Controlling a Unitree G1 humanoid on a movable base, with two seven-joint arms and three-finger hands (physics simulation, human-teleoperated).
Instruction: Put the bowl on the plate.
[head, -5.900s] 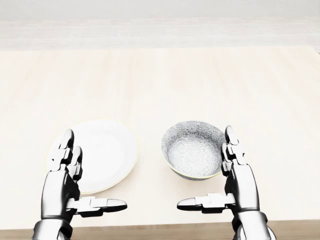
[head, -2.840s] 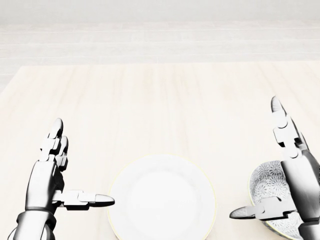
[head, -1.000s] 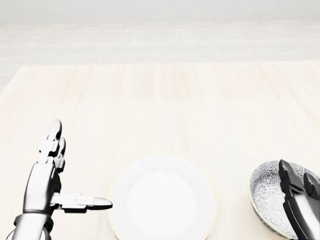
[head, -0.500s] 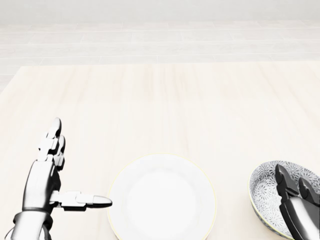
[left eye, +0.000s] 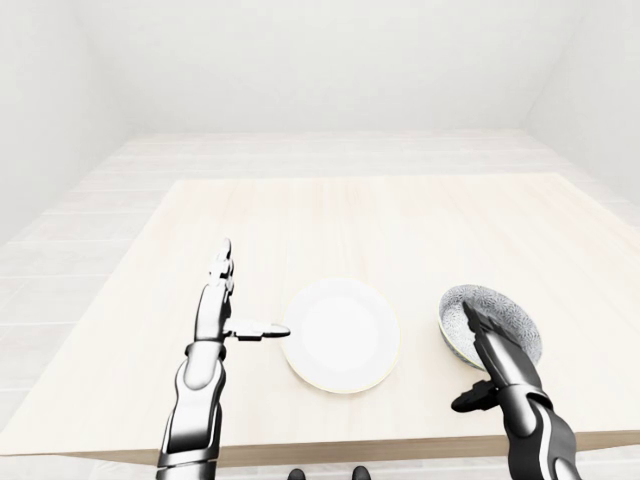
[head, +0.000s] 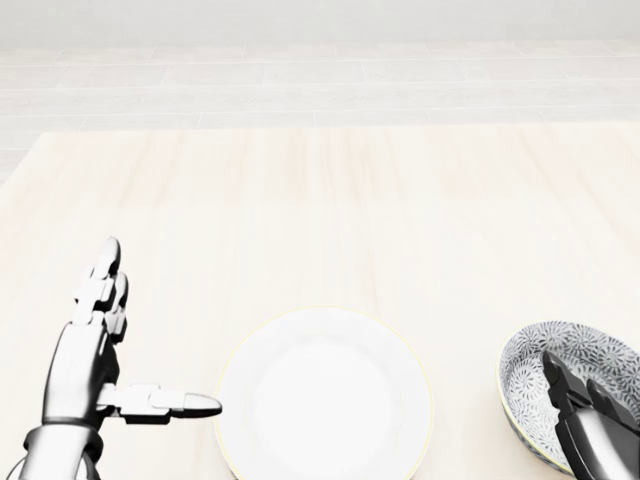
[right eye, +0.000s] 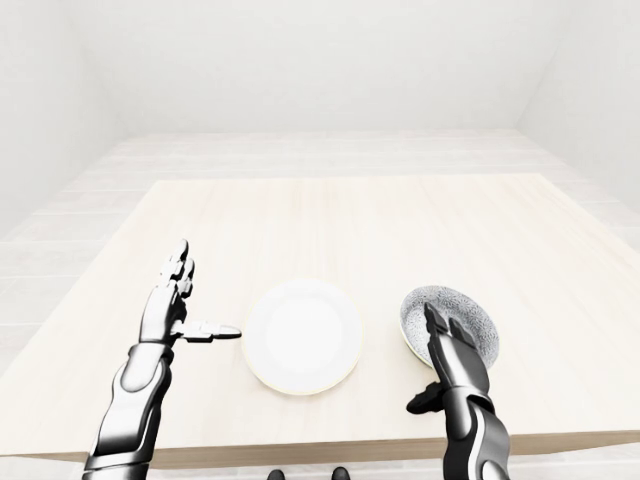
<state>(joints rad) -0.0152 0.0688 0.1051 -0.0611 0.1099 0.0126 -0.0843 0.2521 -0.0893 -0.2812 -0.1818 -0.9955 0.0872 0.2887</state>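
The patterned grey bowl (head: 524, 385) stands on the table at the head view's lower right, a gap to the right of the white plate (head: 325, 395). My right hand (left eye: 462, 358) is open. Its fingers (head: 556, 368) lie inside the bowl over the rim nearest me, and its thumb (left eye: 470, 400) sticks out below the bowl, outside it. My left hand (head: 155, 335) is open to the left of the plate, fingers pointing up the view and thumb (head: 175, 404) pointing at the plate's rim, just short of it. The plate (left eye: 340, 333) carries nothing.
Both dishes sit near the bottom edge of the pale wooden table (left eye: 350, 220) in the eye views. A light plank floor (left eye: 330, 150) and white walls surround it. Nothing else is on the table.
Early on, the camera shifted, bringing the plate to the middle. Over the last second my right hand has slid down the head view, its fingers lower in the bowl. Left hand, bowl and plate stay put.
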